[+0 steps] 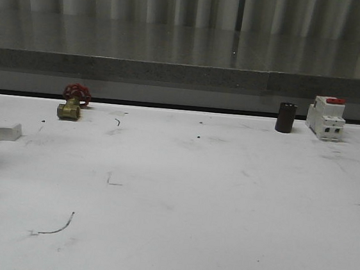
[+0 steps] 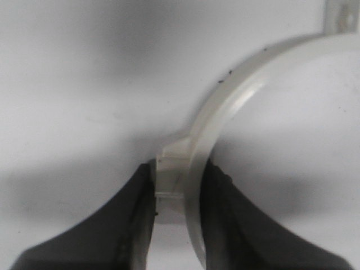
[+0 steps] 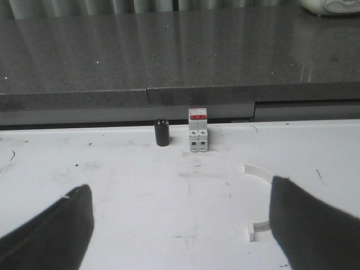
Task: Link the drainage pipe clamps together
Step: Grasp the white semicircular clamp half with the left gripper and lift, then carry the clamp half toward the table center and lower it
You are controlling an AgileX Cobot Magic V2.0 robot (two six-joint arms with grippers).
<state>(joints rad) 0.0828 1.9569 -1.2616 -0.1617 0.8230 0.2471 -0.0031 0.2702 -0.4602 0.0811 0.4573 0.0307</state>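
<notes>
Held clamp (image 2: 236, 107): white curved band pinched at its side lug, arching away from the left gripper; in the front view its flat end (image 1: 0, 133) pokes in at the far left edge of the tabletop, raised a little above its own shadow
Left gripper (image 2: 177, 197): two dark fingers (image 2: 132, 225) pressed against either side of the clamp's lug, clamped on it with no gap showing
Brass valve (image 1: 71, 105): small brass body with a red handwheel, standing at the back left of the tabletop, near the grey ledge
Tabletop (image 1: 179, 199): white, scuffed, with small dark marks and a thin curved line toward the front left
Black cylinder (image 1: 285, 117): short, dark, upright at the back right, just beside the breaker
Breaker (image 1: 327, 117): white boxy unit with a red switch on top, at the back right next to the cylinder, apart from it
Second clamp (image 3: 263, 202): white semicircular band lying flat on the tabletop, seen from the right wrist camera, partly hidden behind one dark finger, well apart from the breaker (image 3: 197, 130) and the cylinder (image 3: 162, 132)
Right gripper (image 3: 180, 236): fingers spread wide apart, nothing between them, above the bare tabletop
</notes>
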